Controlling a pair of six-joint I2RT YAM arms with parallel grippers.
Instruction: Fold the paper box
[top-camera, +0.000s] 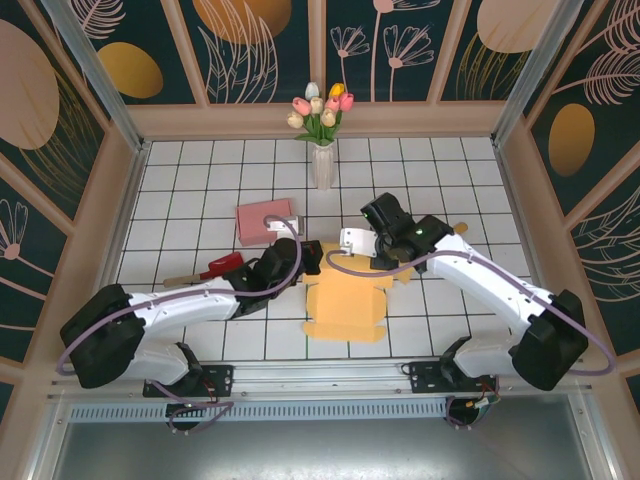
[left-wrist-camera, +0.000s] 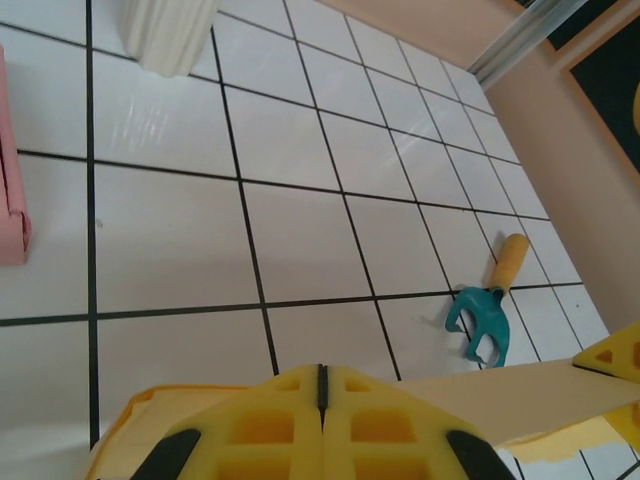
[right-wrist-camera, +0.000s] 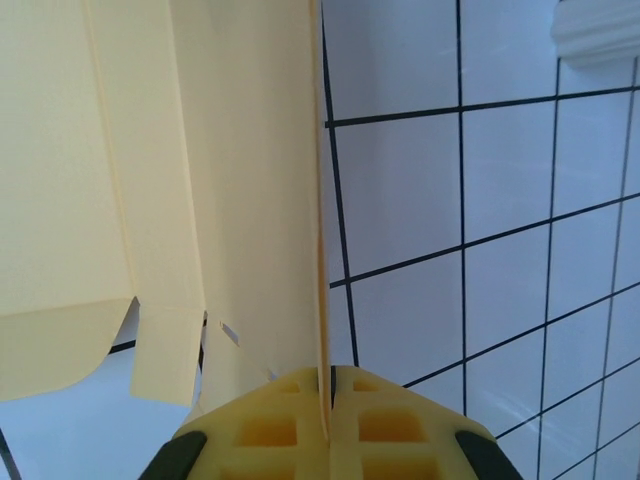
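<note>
**Both fingers closed at the box's far edge**

Your paper box (top-camera: 348, 305) lies mostly flat and unfolded at the centre of the tiled surface (top-camera: 190, 200), toward 6 o'clock. Your right fingers (right-wrist-camera: 395, 425) pinch a raised flap of it, its thin edge running straight into their seam. Your left fingers (left-wrist-camera: 265, 425) are pressed together at the box's 10 o'clock corner; you cannot tell whether they hold paper. A vase (top-camera: 322, 165) stands at 12 o'clock and a pink box (top-camera: 265, 220) at 10.
</note>
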